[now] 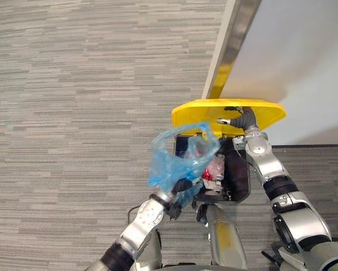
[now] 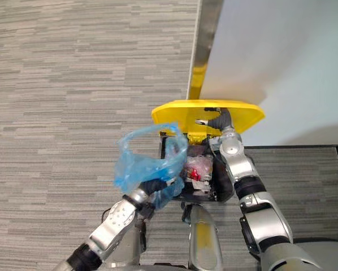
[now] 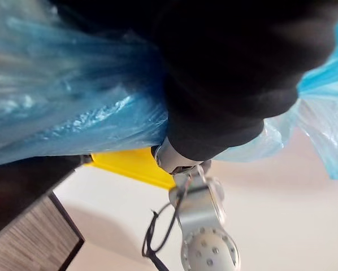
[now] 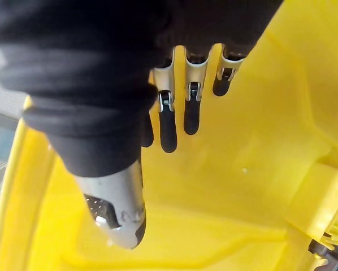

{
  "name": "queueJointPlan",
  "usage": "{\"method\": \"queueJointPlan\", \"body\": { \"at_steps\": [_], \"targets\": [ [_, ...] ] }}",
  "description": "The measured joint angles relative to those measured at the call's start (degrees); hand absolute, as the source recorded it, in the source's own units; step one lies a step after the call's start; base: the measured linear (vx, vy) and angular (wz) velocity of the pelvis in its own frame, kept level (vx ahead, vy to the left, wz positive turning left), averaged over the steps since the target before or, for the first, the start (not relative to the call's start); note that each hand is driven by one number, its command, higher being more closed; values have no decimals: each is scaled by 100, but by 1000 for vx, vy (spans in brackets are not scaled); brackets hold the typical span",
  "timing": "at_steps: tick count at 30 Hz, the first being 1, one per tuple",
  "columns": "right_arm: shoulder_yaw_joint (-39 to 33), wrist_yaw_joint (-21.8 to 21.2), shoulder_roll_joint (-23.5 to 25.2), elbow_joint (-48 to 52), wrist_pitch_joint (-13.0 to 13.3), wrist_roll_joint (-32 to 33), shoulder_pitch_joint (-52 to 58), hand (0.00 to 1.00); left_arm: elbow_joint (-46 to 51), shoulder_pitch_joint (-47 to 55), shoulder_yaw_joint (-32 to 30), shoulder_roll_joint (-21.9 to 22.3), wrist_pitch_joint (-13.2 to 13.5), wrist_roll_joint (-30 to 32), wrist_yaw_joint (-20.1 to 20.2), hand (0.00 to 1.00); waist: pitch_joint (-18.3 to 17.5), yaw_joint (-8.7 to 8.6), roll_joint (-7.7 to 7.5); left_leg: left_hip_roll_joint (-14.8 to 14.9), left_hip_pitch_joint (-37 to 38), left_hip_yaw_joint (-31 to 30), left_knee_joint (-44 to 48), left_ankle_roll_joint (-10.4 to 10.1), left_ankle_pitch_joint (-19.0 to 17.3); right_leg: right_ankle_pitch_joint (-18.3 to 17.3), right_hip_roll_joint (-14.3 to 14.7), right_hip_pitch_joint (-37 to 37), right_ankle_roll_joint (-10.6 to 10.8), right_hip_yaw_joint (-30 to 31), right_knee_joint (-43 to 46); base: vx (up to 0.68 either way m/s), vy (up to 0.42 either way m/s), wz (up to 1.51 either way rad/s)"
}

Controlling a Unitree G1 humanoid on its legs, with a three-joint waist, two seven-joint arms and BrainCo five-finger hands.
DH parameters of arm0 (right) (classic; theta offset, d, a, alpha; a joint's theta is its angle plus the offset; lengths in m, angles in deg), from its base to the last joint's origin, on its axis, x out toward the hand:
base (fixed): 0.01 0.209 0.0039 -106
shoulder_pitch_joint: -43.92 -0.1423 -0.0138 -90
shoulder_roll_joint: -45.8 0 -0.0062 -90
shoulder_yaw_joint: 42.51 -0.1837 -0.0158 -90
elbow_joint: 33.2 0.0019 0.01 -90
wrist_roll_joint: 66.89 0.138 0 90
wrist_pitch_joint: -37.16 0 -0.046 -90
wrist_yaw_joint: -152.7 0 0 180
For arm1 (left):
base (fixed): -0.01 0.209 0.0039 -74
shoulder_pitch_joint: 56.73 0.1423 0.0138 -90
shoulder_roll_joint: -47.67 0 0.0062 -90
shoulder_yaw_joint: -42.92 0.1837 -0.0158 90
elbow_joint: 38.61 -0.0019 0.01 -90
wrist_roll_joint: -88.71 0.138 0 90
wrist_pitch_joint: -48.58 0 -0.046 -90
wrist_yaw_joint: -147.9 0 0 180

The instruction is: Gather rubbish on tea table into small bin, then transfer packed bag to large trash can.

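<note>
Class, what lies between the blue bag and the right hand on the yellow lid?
The open black bin, rubbish inside, sits between blue bag and right hand, in the left eye view.

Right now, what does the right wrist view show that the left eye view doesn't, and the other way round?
The right wrist view gives a close look at the right hand, its fingers straight against the yellow lid. The left eye view takes in the left hand clutching the blue bag at the open black trash can, rubbish inside it, and the grey carpet. Both show the right hand holding the yellow lid up.
</note>
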Motion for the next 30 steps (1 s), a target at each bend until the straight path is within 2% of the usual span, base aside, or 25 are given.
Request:
{"method": "queueJointPlan", "body": {
  "at_steps": [4,8,11,14,17,20,23,25,30],
  "targets": [
    [307,-11,-138,-69,-2,-8,-462,0,-128,-749,233,158,-1,15,-126,100,214,-141,-58,-6,-120,83,138,-11,-37,129,22,-82,-56,73,-75,-7,2,-11],
    [550,-122,-225,-160,-3,-53,-934,0,-713,-1446,300,241,-11,258,-268,100,385,-172,-87,20,-313,269,464,11,-187,333,99,-220,-140,279,-188,-31,17,-28],
    [623,-128,-373,-160,-3,-69,-1231,0,-1360,-1922,229,321,-78,529,-419,100,493,-188,-105,18,-607,312,781,46,-304,425,89,-417,-86,350,-185,-69,8,-14],
    [695,-126,-470,-159,-1,-78,-1472,0,-1908,-2262,132,328,-166,679,-549,100,590,-233,-159,14,-883,283,1018,114,-396,501,55,-579,-120,354,-180,-84,-14,2],
    [697,-120,-500,-158,3,-80,-1642,0,-2316,-2530,80,339,-235,811,-633,100,597,-326,-167,10,-1224,178,1202,122,-409,550,10,-783,-88,300,-182,-66,-31,14],
    [695,-109,-538,-155,32,-77,-1823,0,-2914,-2910,-97,424,-353,937,-654,100,632,-335,-164,28,-1577,133,1386,125,-414,616,11,-1042,-28,290,-196,-53,-48,5],
    [684,-98,-553,151,111,-73,-1868,0,-3497,-3342,-134,510,-400,1068,-729,100,635,-322,-168,132,-1993,136,1621,77,-452,676,77,-1352,42,305,-218,-32,-58,-5],
    [687,-93,-529,484,144,-70,-1871,0,-3736,-3548,-282,560,-457,1134,-751,100,642,-312,-167,204,-2246,184,1786,68,-500,756,130,-1551,-27,317,-245,-21,-55,-15],
    [729,-90,-405,1605,211,-46,-1873,0,-3930,-3977,-340,580,-528,1373,-751,100,701,-337,-166,519,-2822,359,2303,18,-676,787,254,-2031,-27,331,-98,-7,-53,-15]
  ]
}}
